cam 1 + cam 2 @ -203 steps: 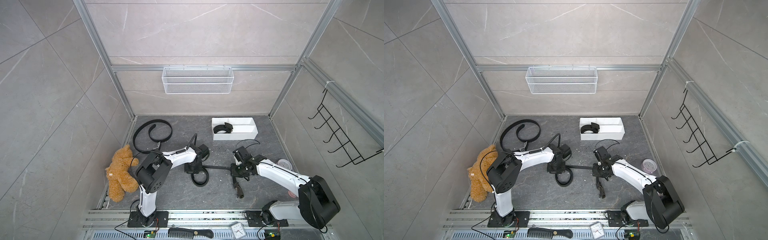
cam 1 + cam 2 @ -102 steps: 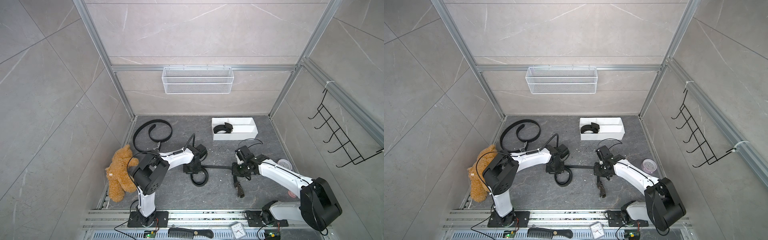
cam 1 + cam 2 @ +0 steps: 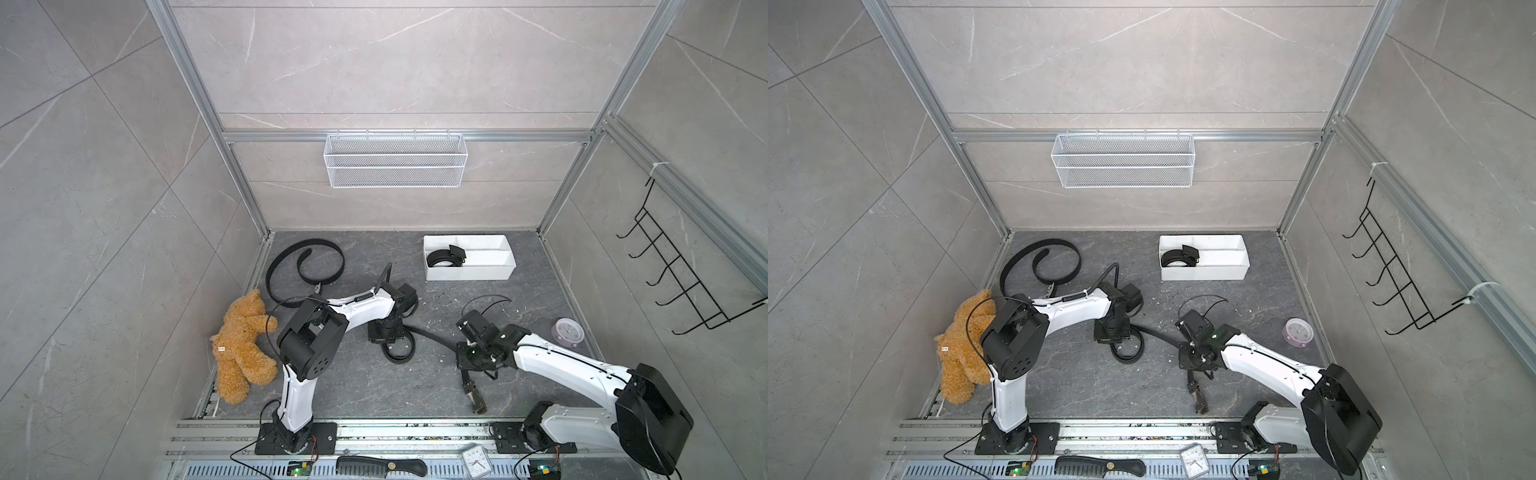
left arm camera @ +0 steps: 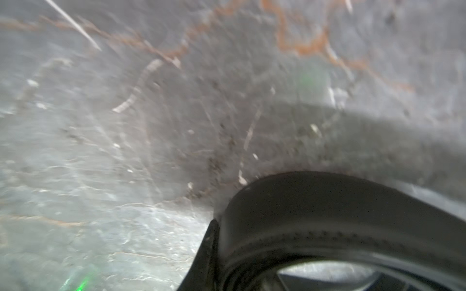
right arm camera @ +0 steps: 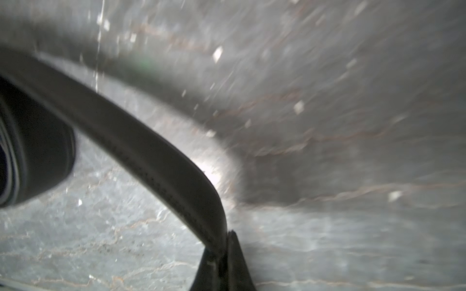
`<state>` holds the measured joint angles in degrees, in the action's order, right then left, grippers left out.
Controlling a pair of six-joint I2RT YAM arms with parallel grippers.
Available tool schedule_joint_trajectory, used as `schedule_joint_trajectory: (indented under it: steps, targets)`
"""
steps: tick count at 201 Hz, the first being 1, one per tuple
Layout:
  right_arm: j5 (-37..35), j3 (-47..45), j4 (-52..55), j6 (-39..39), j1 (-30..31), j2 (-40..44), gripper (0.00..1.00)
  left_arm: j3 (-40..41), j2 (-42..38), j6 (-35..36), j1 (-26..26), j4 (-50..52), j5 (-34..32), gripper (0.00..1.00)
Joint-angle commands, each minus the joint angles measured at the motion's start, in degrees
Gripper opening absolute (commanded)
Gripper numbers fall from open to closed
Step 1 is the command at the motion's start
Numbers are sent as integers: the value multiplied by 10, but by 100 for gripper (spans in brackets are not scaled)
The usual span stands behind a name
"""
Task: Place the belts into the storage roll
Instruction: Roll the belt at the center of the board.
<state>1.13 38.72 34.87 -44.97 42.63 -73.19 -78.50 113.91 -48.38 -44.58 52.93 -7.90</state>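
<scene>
Dark grey worktop [image 3: 357, 395] between tiled walls. The right pincer [image 5: 223, 252] is clamped on a black belt [image 3: 432, 338]. The left pincer [image 3: 387, 340] sits on its coil, grip unclear. A second belt [image 3: 444, 261] lies coiled inside the white storage roll [image 3: 490, 273].

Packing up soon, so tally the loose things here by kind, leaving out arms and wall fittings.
Belts: 3 (looped belt, coiled belt, stretched belt)
White divided tray: 1
Teddy bear: 1
Clocks: 2 (round clock, square clock)
Comb: 1
Total: 8
</scene>
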Motion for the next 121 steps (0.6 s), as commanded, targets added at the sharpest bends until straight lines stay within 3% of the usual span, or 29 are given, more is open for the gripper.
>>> schedule_joint_trajectory:
  steps: [1,47,60,92,121]
  targets:
    - [-3,2,-46,-86,47,-44,0,-15,50,-44,24,27,-90,8]
    - [39,49,-170,-143,126,-171,0,-75,87,-50,24,1,-71,5]
    - [39,69,-176,-144,133,-181,15,-72,85,-53,25,-19,-60,3]
    - [38,75,-156,-132,131,-142,39,-57,72,-52,24,-69,-24,1]
    - [47,58,-121,-104,119,-102,48,-58,73,-37,21,-100,7,1]
